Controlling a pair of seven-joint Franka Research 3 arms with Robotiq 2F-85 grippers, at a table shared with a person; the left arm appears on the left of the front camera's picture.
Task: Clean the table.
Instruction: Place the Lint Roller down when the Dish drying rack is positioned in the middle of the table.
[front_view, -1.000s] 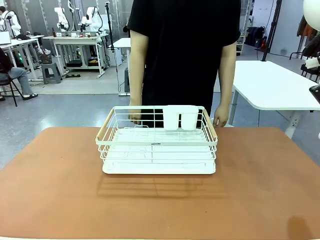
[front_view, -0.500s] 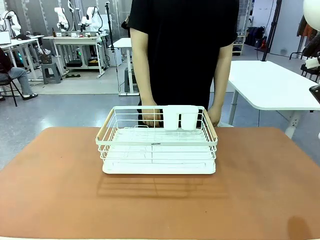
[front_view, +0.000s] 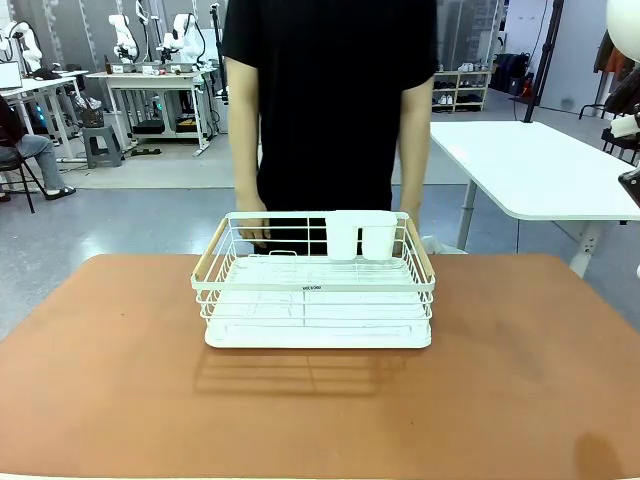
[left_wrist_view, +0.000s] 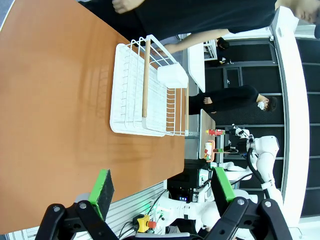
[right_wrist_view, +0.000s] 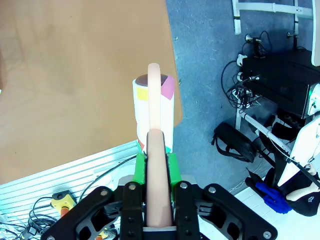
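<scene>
The table (front_view: 520, 380) took up the whole lower half of the front view, terracotta top mostly bare. A white wire rack (front_view: 317, 283) sat dead center on it, two white cups (front_view: 360, 235) at its back edge. A person in black (front_view: 330, 105) stood right behind it at top center. Left gripper (left_wrist_view: 162, 192) was spread wide, nothing in it. Right gripper (right_wrist_view: 155, 167) was clamped on a pale pink handle (right_wrist_view: 154, 150), its white, yellow and pink head (right_wrist_view: 152, 107) beyond the fingers.
</scene>
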